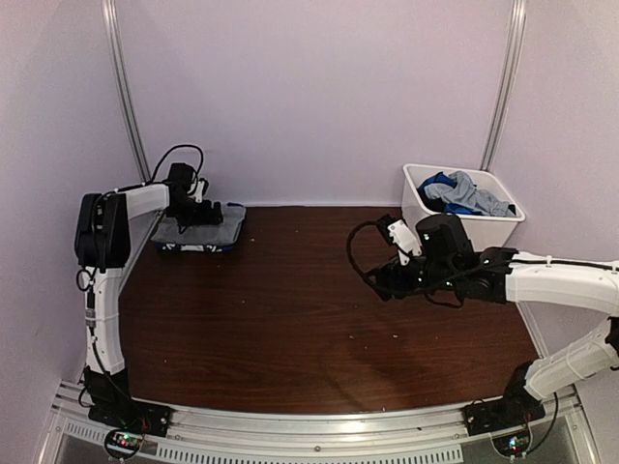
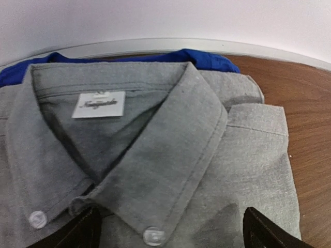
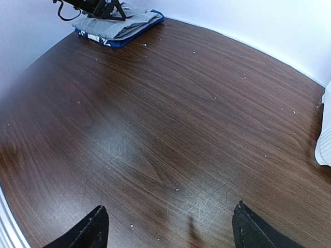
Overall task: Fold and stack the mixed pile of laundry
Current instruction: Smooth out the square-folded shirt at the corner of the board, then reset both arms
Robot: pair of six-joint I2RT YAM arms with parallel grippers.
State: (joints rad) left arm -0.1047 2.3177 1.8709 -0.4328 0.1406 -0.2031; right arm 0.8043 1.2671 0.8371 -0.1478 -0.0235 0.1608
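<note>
A folded light-grey collared shirt [image 2: 170, 134] lies on top of a folded royal-blue garment [image 2: 207, 58] at the table's back left; the same stack [image 1: 201, 232] shows in the top view and, far off, in the right wrist view [image 3: 116, 26]. My left gripper [image 1: 205, 215] hovers just over the grey shirt, open, its fingertips [image 2: 83, 230] spread either side of the collar with nothing held. More garments, blue and grey [image 1: 462, 193], lie loose in the white bin [image 1: 466, 224]. My right gripper [image 1: 387, 275] hangs open over bare table, empty.
The white bin stands at the back right, close to my right arm; its edge [image 3: 325, 144] shows in the right wrist view. Dark wooden tabletop [image 1: 290, 319] spans the middle. White walls and two metal posts enclose the back.
</note>
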